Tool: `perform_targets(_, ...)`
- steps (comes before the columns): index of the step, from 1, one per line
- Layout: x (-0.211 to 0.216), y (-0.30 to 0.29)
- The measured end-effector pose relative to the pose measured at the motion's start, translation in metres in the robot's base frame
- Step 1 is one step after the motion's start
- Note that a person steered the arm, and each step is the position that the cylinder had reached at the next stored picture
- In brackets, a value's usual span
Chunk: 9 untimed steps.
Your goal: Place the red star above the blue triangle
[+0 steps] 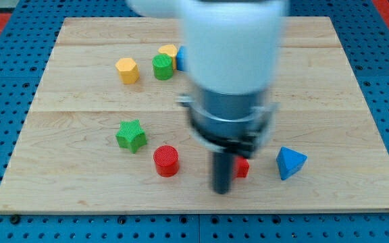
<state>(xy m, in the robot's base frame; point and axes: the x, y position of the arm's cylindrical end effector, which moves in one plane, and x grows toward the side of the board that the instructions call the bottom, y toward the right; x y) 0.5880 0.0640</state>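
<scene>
The red star (242,167) lies near the view's bottom, mostly hidden behind my rod, with only its right part showing. The blue triangle (290,163) lies just to the right of it, a short gap away. My tip (221,190) is moving over the board at the red star's lower left, touching or nearly touching it. The arm's white and dark body covers the board's middle.
A red cylinder (166,160) sits left of my tip, a green star (132,135) further left. Near the view's top stand a yellow hexagon (127,70), a green cylinder (162,67), a yellow block (169,51) and a partly hidden blue block (179,59).
</scene>
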Motion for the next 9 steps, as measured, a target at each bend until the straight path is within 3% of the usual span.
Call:
perform_targets(1, -0.035, 0.027)
perform_targets(2, -0.063, 0.005)
perform_targets(4, -0.054, -0.04)
perform_targets(6, -0.11, -0.044)
perform_targets(7, -0.11, 0.008)
perform_targets(8, -0.109, 0.011)
perform_targets(9, -0.1, -0.029)
